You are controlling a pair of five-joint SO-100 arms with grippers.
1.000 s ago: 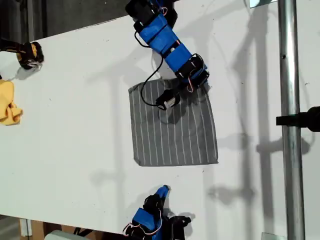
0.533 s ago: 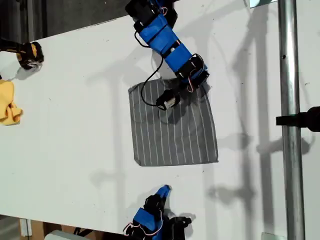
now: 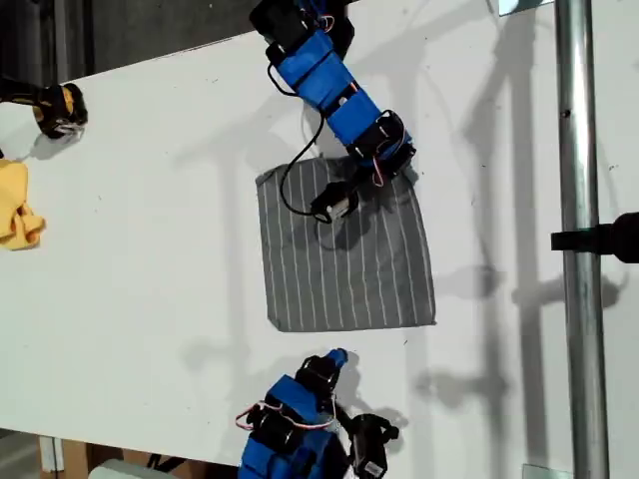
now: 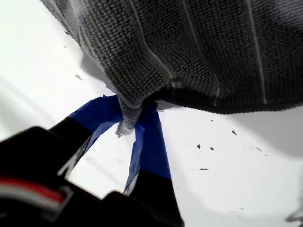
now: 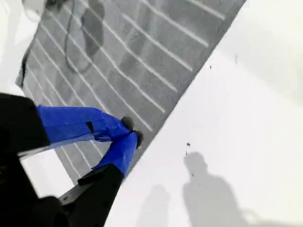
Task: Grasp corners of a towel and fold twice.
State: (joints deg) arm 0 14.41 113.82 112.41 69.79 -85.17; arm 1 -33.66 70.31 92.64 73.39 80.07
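Geometry check: found towel (image 3: 349, 269) lying mostly flat mid-surface (image 3: 150, 200), stripes running from the far arm's side to the near arm's side in the exterior view. Saw no real long axis; looked squarish.

Had my first hand (image 4: 130, 125) clamped on 1 corner (image 4: 125, 116), the far one on the exterior view's right. Held it raised just off the surface, cloth draping away from the jaws.

Had my second hand (image 5: 130, 135) closed tip to tip, gripping nothing. Sat just short of the towel's near edge in the exterior view, between the 2 near corners and somewhat closer to the near left corner (image 3: 275, 324) as that view shows it. Judged the near right corner (image 3: 431, 319) the likelier partner, since it shares an edge with the held one. Would need sideways travel along the near edge plus opening before any bite.

Hidden or unclear:
- Couldn't see the held corner in the exterior view; covered by the first arm (image 3: 329, 85) and its cable (image 3: 290, 190).
- Couldn't settle whether the second hand's tips touched the hem. Looked overlapped in the second wrist view, apart in the exterior view.
- Couldn't gauge how deep the first hand's bite went.

Noted yellow cloth (image 3: 15, 215) at the exterior view's left edge, well apart from the towel.
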